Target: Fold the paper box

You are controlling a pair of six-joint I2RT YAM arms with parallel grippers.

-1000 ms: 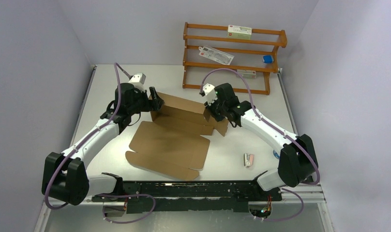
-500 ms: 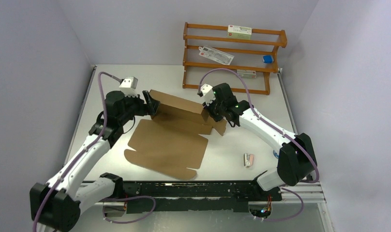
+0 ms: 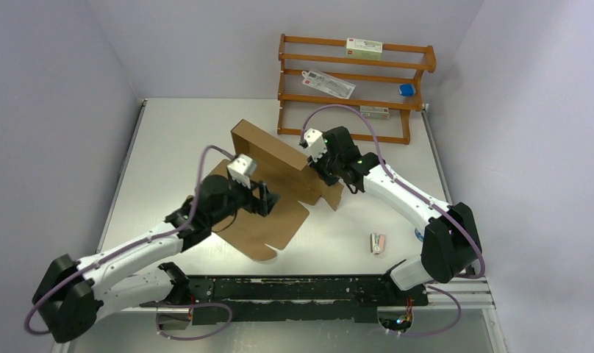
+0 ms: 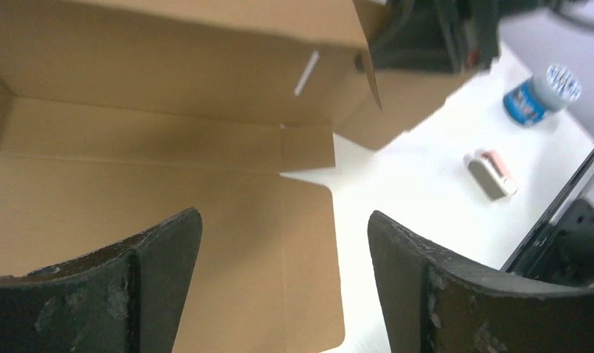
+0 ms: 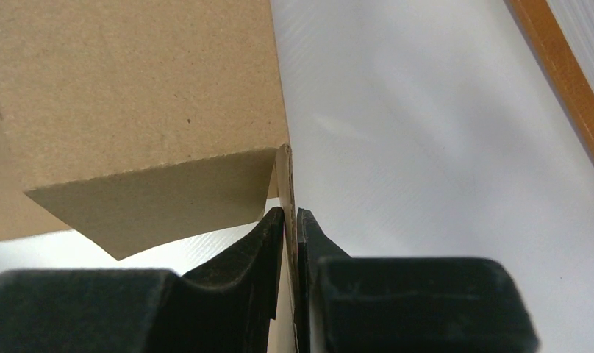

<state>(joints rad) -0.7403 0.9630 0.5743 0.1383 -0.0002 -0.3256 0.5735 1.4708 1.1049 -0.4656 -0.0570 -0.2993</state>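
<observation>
The paper box (image 3: 279, 165) is a brown cardboard die-cut sheet, partly folded; its back panel stands up near the table's middle and its front flap (image 3: 276, 232) lies flat. My right gripper (image 3: 325, 170) is shut on the edge of the box's right side flap (image 5: 285, 184), its jaws pinching the thin cardboard. My left gripper (image 3: 268, 200) is open and empty, hovering above the flat front part of the sheet (image 4: 169, 243). In the left wrist view the raised panel (image 4: 169, 66) shows ahead, with the right gripper (image 4: 426, 37) at its far corner.
A wooden rack (image 3: 353, 84) with small cartons stands at the back. A small pink-and-grey item (image 3: 378, 243) and a blue jar (image 3: 420, 234) lie at the right front; both show in the left wrist view, the item (image 4: 491, 173) and the jar (image 4: 540, 92).
My left arm has moved away from the box's left back corner and swung to the front middle, over the flat sheet. The back panel has turned, its left end farther back. The right gripper kept its grip.
</observation>
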